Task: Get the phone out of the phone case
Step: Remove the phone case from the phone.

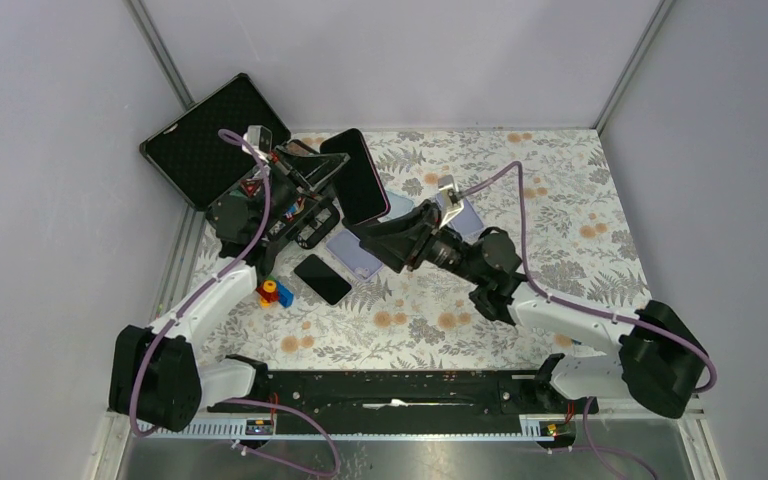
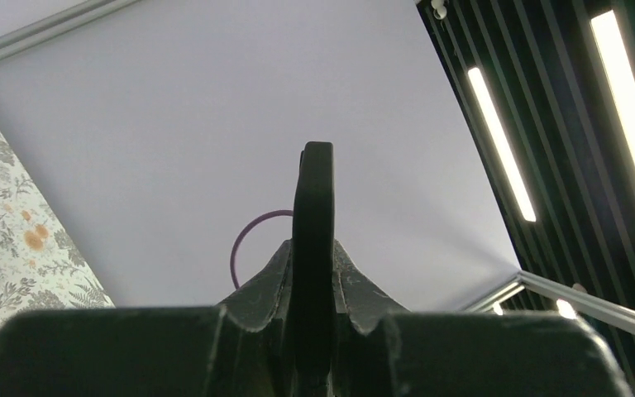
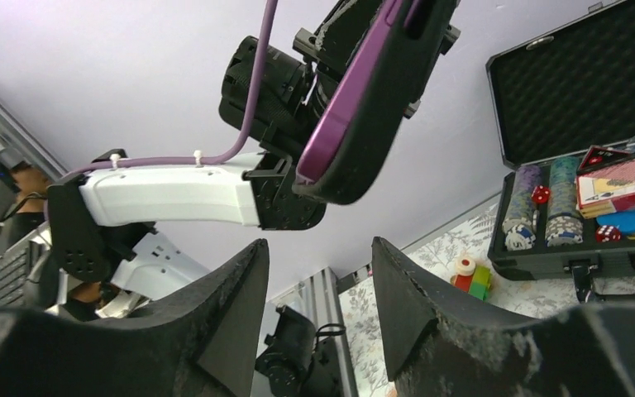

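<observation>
Cased phone: the cased phone (image 1: 360,178) is held off the table, tilted on end, in the upper middle of the top view. In the right wrist view it fills the upper centre, purple down one side and dark on the other.
Case: the dark rim of the case (image 3: 339,192) wraps the lowest corner. Elsewhere I cannot tell which layer is shell and which is handset.
Left gripper: the left gripper (image 1: 322,172) is pinched narrow on the slab. In its own view the thin edge stands up between the fingers (image 2: 264,281).
Right gripper: the right gripper (image 3: 318,289) has its jaws parted with nothing between them. It sits just below that lowest corner and is not touching it.
Step in hand: probably bringing the right fingers onto the free corner to peel the rim back.
Doing it well: catch only the rim, not the whole thickness. Pull away from the left grip so the corner flexes. Keep the left pinch firm and steady.
Risk: a grip across both layers would only tug the whole slab. It could twist out over the table.
Around: a black phone (image 1: 322,279), a lavender flat piece (image 1: 360,258) and coloured blocks (image 1: 274,293) lie on the floral table (image 1: 560,200). An open black box (image 1: 210,140) sits at the upper left.
</observation>
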`<move>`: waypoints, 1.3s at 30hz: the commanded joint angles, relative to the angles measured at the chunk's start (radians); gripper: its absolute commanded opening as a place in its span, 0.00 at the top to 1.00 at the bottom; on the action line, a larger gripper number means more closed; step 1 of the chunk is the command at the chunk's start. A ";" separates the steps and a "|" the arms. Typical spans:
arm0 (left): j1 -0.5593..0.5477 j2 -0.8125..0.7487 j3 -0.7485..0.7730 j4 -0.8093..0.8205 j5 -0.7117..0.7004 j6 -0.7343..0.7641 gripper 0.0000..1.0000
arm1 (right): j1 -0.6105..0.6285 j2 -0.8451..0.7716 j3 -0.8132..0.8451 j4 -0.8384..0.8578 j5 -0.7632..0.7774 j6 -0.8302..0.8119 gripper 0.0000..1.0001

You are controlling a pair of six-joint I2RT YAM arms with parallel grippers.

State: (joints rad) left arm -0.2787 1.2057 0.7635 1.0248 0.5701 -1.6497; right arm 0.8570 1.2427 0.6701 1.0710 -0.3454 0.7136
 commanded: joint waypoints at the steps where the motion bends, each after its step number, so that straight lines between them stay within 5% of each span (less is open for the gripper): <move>1: -0.002 -0.067 -0.006 0.039 -0.099 0.007 1.00 | 0.047 0.077 0.058 0.157 0.107 -0.113 0.45; 19: -0.002 -0.077 -0.037 0.056 -0.109 -0.010 1.00 | 0.080 0.159 0.117 0.277 0.205 -0.116 0.35; 30: 0.003 -0.060 -0.010 0.084 -0.072 -0.055 1.00 | 0.080 0.193 0.134 0.218 0.207 -0.123 0.65; 39: 0.007 -0.043 -0.012 0.083 -0.052 -0.142 1.00 | 0.080 0.210 0.079 0.124 0.262 -0.239 0.71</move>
State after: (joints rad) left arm -0.2691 1.1759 0.7155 1.0019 0.5056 -1.6829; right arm 0.9360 1.4281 0.7712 1.2655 -0.1558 0.6048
